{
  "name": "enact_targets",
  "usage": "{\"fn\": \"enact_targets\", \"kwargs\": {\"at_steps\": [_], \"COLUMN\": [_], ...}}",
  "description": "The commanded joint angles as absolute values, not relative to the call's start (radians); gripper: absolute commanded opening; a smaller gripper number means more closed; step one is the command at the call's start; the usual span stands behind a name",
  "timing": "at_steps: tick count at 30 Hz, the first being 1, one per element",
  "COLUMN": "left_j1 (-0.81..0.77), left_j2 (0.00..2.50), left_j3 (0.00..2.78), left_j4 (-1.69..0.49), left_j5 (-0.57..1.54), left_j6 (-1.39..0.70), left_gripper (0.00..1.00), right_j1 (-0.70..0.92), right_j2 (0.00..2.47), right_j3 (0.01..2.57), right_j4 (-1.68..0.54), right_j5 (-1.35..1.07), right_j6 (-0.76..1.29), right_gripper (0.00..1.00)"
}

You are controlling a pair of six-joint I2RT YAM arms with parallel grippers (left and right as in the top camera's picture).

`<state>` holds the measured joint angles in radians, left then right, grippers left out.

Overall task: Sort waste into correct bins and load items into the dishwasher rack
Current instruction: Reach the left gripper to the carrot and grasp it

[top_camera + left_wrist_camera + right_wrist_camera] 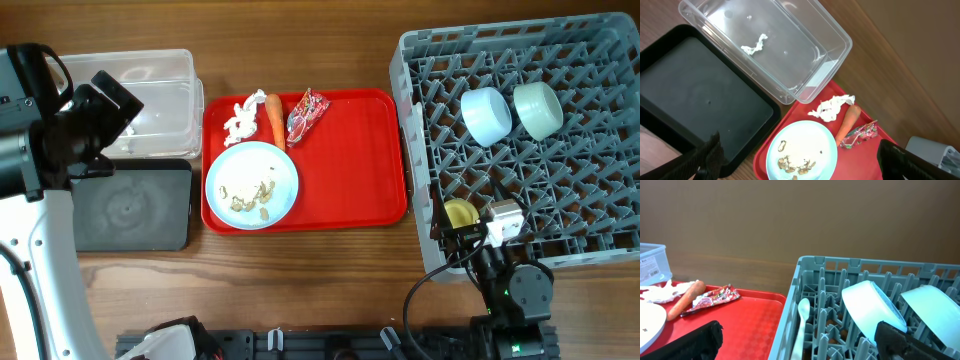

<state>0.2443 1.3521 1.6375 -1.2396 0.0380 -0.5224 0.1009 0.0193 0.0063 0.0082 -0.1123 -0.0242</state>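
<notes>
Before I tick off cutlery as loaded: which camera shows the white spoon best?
Right wrist: the white spoon stands bowl-up among pegs by a wall of the dishwasher rack. Overhead, I cannot pick it out; the left wrist view misses it.

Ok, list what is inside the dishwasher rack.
The dishwasher rack holds a pale blue-white bowl, a pale green bowl, a yellow cup and a white spoon. The right arm covers the rack near the cup; under the bowls is hidden.
</notes>
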Motion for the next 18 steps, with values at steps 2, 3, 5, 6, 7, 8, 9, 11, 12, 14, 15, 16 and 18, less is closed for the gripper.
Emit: {"fn": "enact_targets", "kwargs": {"at_steps": [2, 3, 5, 6, 7, 8, 9, 11, 12, 14, 15, 16, 18], "left_j1": [0.251, 0.251, 0.251, 0.251, 0.246, 0.207, 0.175, 0.086, 0.031, -0.082, -0.128, -0.167, -0.229], "left_j2": [1.356, 1.356, 1.356, 1.356, 1.36, 1.381, 1.398, 1.445, 1.476, 1.55, 1.585, 1.616, 1.681], "left_j3": [1.643, 1.643, 1.643, 1.643, 1.639, 1.637, 1.637, 1.637, 1.637, 1.637, 1.637, 1.637, 1.637], "left_j4": [-1.239, -1.24, -1.246, -1.232, -1.181, -1.134, -1.125, -1.122, -1.125, -1.126, -1.123, -1.118, -1.1], "left_j5": [0.056, 0.091, 0.16, 0.22, 0.298, 0.371, 0.372, 0.36, 0.342, 0.278, 0.243, 0.217, 0.17], "left_j6": [-0.54, -0.54, -0.54, -0.541, -0.538, -0.531, -0.521, -0.449, -0.426, -0.381, -0.35, -0.326, -0.317], "left_gripper": [1.0, 1.0, 1.0, 1.0, 1.0, 1.0, 1.0, 0.99, 0.98, 0.98, 0.96, 0.88, 0.84], "right_j1": [0.098, 0.098, 0.098, 0.098, 0.098, 0.098, 0.098, 0.098, 0.098, 0.098, 0.098, 0.098, 0.098], "right_j2": [0.014, 0.014, 0.014, 0.014, 0.014, 0.014, 0.014, 0.014, 0.014, 0.014, 0.014, 0.014, 0.014], "right_j3": [0.005, 0.005, 0.005, 0.005, 0.005, 0.005, 0.005, 0.005, 0.005, 0.005, 0.005, 0.005, 0.005], "right_j4": [0.01, 0.01, 0.01, 0.01, 0.01, 0.01, 0.01, 0.01, 0.01, 0.01, 0.01, 0.01, 0.01], "right_j5": [-0.134, -0.134, -0.134, -0.134, -0.134, -0.134, -0.134, -0.134, -0.134, -0.134, -0.134, -0.134, -0.134], "right_j6": [-0.024, -0.023, -0.023, -0.023, -0.024, -0.024, -0.024, -0.024, -0.024, -0.024, -0.023, -0.024, -0.024], "right_gripper": [1.0, 1.0, 1.0, 1.0, 1.0, 1.0, 1.0, 1.0, 1.0, 1.0, 1.0, 1.0, 1.0]}}
